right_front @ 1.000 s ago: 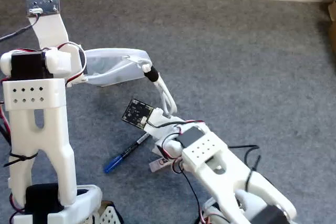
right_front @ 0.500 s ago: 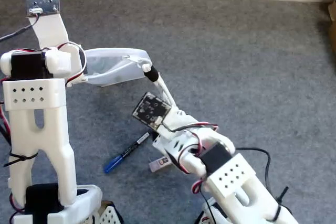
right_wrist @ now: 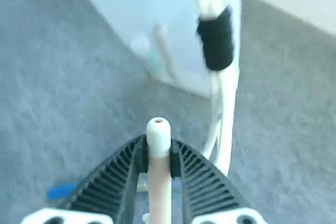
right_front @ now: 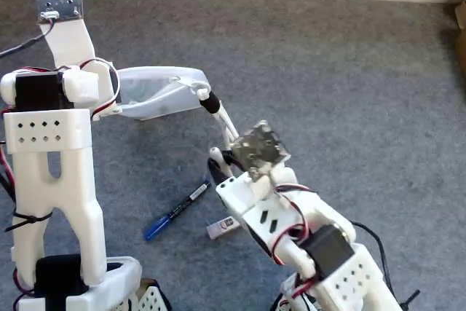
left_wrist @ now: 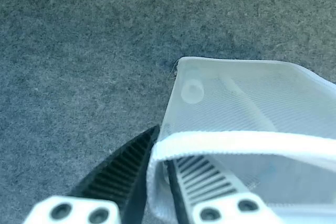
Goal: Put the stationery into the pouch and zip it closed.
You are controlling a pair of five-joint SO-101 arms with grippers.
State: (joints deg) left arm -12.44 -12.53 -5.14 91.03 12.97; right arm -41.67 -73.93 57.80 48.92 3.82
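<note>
The right gripper (right_wrist: 157, 156) has its fingers drawn narrow onto a white pen (right_wrist: 158, 129), which stands up between them with its tip clear above the pads. The left gripper (left_wrist: 161, 163) is clamped on the rim of the mesh pouch (left_wrist: 236, 103), which lies toward the far left of the grey tabletop (right_front: 364, 71). A cord with a black toggle (right_wrist: 218, 38) trails from the pouch's end, just ahead of the pen. To seat the pen well, I judge it should be tipped lengthwise and fed in beside that cord — not across it — and released only once most of it is inside. A blue pen (right_front: 173, 213) and a small white item (right_front: 222, 227) lie nearer the front edge.
</note>
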